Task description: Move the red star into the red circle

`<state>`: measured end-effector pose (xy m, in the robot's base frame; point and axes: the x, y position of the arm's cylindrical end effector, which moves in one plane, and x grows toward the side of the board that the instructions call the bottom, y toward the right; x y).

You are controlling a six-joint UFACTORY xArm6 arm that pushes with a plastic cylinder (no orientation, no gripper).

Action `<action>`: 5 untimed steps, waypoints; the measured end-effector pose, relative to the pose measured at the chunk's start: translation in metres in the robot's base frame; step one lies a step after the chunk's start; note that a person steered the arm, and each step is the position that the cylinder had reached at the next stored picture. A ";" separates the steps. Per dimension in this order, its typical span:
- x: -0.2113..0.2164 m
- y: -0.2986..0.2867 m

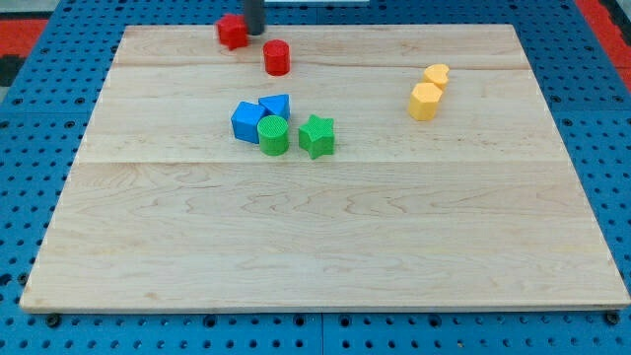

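Observation:
The red star (232, 32) lies at the view's top edge of the wooden board (315, 237), left of centre. The red circle block (276, 57), a short cylinder, stands just below and to the right of it, a small gap apart. My tip (253, 31) is at the view's top, right beside the star's right side and above the red circle block. The rod's upper part is cut off by the frame.
A cluster sits mid-board: a blue cube (246, 121), a blue wedge-like block (275, 106), a green cylinder (273, 135) and a green star (316, 136). Two yellow blocks (425, 101) (436, 75) lie at the right. Blue pegboard surrounds the board.

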<state>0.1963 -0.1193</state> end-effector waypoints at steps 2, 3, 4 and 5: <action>0.093 -0.064; 0.076 -0.154; 0.006 -0.162; 0.005 -0.134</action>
<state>0.2018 -0.2532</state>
